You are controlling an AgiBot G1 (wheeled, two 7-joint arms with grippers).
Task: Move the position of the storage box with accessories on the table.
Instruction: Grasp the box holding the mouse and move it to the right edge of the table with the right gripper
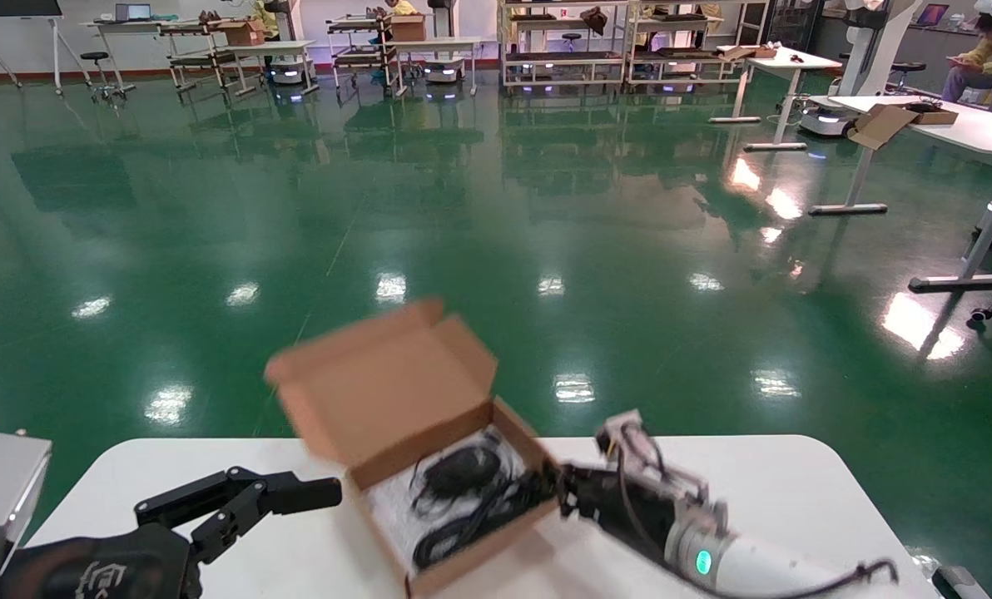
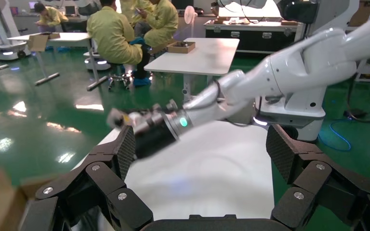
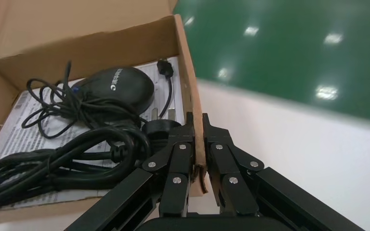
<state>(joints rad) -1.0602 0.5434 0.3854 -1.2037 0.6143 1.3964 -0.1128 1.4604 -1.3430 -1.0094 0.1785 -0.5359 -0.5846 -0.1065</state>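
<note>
The storage box (image 1: 429,466), an open corrugated-cardboard mailer with its lid standing up, is held just above the white desk (image 1: 796,491) near the front, roughly in the middle between the two arms. Inside lie a black wired mouse (image 3: 118,86), a thick coiled black cable (image 3: 62,159) and a printed paper sheet (image 3: 21,122). The right hand (image 3: 197,144) is clenched on the box's right side wall, one finger inside and one outside, with the thin cardboard edge pinched between them. The left hand (image 1: 238,499) hovers released just left of the box, touching nothing. The box looks light and only moderately stiff, but the single-wall pinch holds it as it is lifted. The loose contents may shift, and the raised lid could flop.
</note>
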